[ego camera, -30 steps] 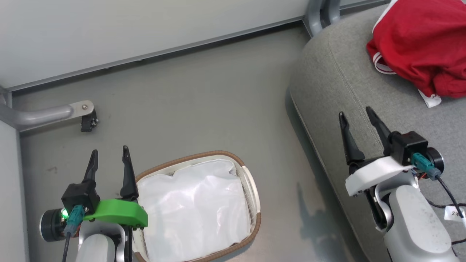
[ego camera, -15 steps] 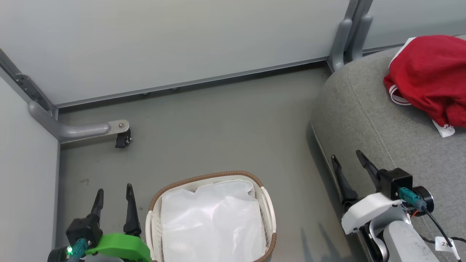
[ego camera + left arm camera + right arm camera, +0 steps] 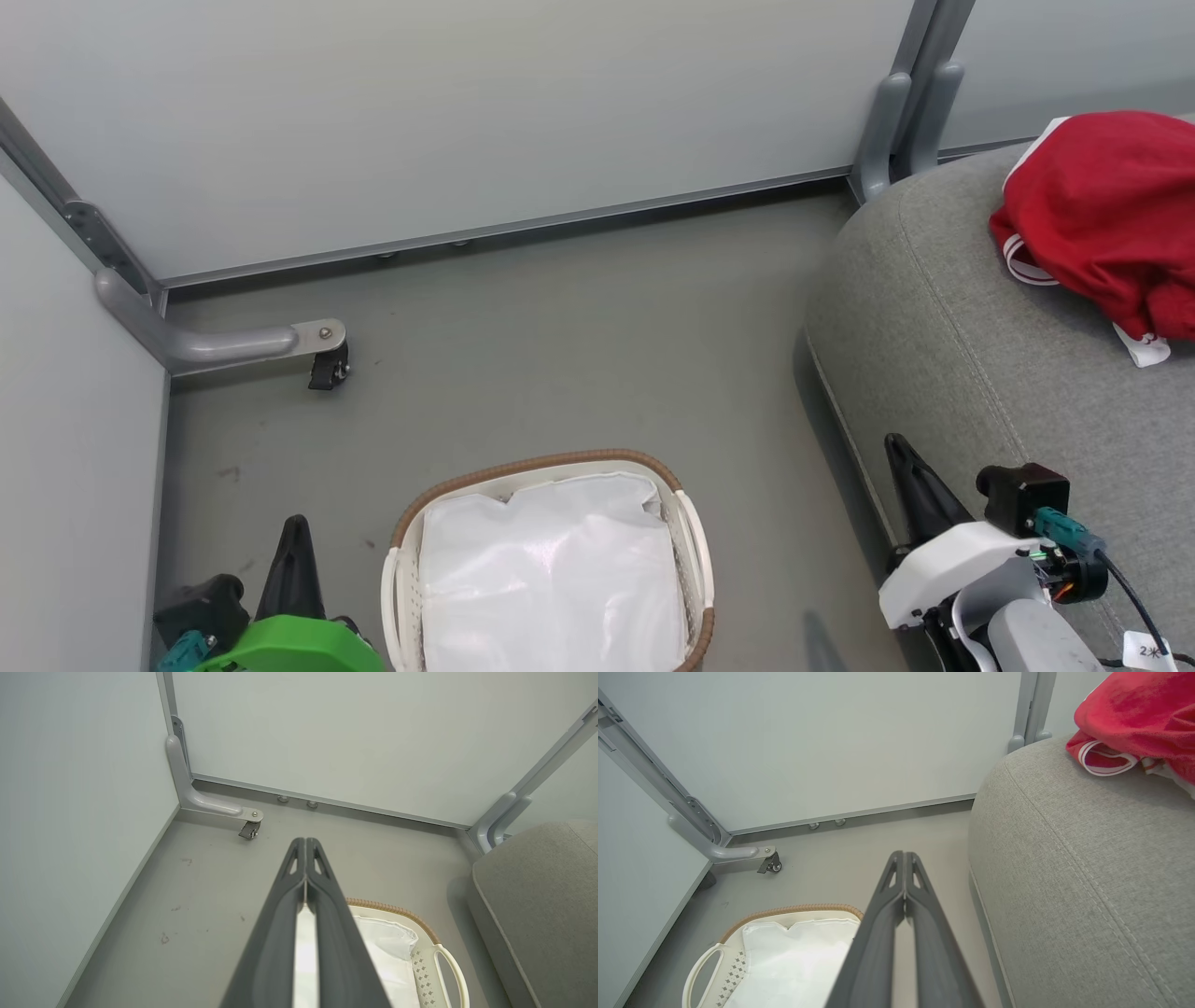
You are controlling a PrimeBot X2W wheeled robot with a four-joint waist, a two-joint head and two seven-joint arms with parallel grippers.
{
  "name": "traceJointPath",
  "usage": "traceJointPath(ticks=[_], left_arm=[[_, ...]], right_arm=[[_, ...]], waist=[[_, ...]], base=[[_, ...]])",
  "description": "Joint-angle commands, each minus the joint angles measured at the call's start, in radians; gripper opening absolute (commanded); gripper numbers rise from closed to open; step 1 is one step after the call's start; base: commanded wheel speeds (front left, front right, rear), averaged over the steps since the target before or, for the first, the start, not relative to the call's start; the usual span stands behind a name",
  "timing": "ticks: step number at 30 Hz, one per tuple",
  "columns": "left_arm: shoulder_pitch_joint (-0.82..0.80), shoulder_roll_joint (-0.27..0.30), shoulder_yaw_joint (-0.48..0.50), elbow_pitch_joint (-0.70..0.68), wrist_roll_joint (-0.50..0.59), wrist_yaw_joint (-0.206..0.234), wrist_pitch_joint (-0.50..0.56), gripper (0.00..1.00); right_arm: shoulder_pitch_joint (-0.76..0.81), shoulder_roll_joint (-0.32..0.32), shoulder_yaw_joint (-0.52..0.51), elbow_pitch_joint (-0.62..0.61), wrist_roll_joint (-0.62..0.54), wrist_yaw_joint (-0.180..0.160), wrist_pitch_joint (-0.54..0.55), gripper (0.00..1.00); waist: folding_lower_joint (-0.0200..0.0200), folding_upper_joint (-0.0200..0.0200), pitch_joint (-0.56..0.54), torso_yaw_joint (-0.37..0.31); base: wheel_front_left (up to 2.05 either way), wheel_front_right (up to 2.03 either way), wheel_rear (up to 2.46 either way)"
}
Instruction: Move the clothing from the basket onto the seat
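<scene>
Red clothing (image 3: 1102,210) on seat (image 3: 980,373) — white label (image 3: 1146,347) print unreadable.

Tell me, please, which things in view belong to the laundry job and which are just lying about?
Belonging to the job: the red clothing, lying on the seat; the basket, holding its white liner.
Just about: the grey frame foot with its castor; the wall panels; the floor.
</scene>
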Motion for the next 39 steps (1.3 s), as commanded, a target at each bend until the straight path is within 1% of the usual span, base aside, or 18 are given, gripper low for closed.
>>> traceJointPath(ticks=[1,19,39], left_arm=[[-0.014,0.002,0.011,-0.022,-0.047,-0.008,0.010,0.00],[-0.032,0.003,0.040,-0.054,-0.330,-0.031,0.087,0.00],[-0.051,0.005,0.069,-0.079,-0.584,-0.052,0.159,0.00]], right_arm=[[-0.008,-0.001,-0.011,-0.025,0.053,0.000,0.011,0.00],[0.014,0.003,-0.052,-0.073,0.358,0.000,0.087,0.00],[0.032,0.007,-0.092,-0.114,0.632,0.000,0.159,0.00]], waist=[[0.0000,-0.0001,-0.001,0.000],[0.0000,-0.0001,-0.013,0.005],[0.0000,-0.0001,-0.026,0.010]], base=[[0.00,0.00,0.00],[0.00,0.00,0.00],[0.00,0.00,0.00]])
